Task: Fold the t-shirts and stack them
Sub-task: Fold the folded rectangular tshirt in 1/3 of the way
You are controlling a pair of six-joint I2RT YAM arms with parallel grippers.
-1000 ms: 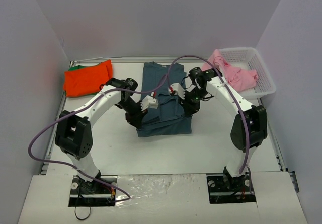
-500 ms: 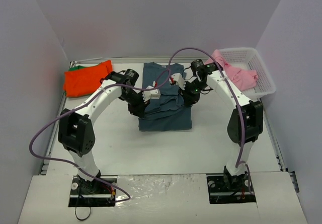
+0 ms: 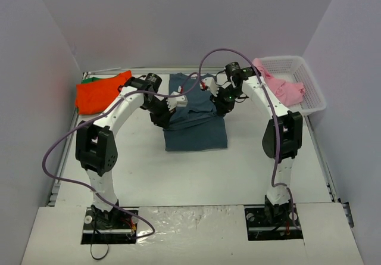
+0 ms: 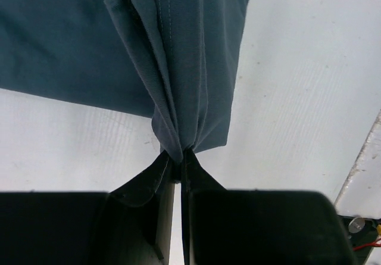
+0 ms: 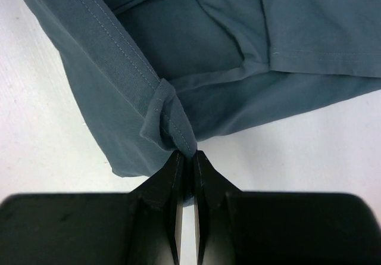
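Left fingers [image 4: 143, 184] are closed tight on a gathered fold of the slate-blue t-shirt [image 4: 190, 68], which is pinched at their tips in the lower middle of the left wrist view. Right fingers [image 5: 164, 181] are likewise pressed together on a stitched hem corner of the same shirt, low in the centre of the right wrist view. In the overhead view the shirt is held at its left and right sides; its lower part is spread flat on the white counter [image 3: 196, 175] in mid-frame, and its upper part is rumpled between the two arms. The orange-red t-shirt [image 3: 102, 95] is laid at the upper left, with a sliver of the green t-shirt [image 3: 87, 80] at its upper left corner. The pink t-shirt [image 3: 280, 86] is draped over the left rim of the basket [image 3: 315, 98] at the upper right.
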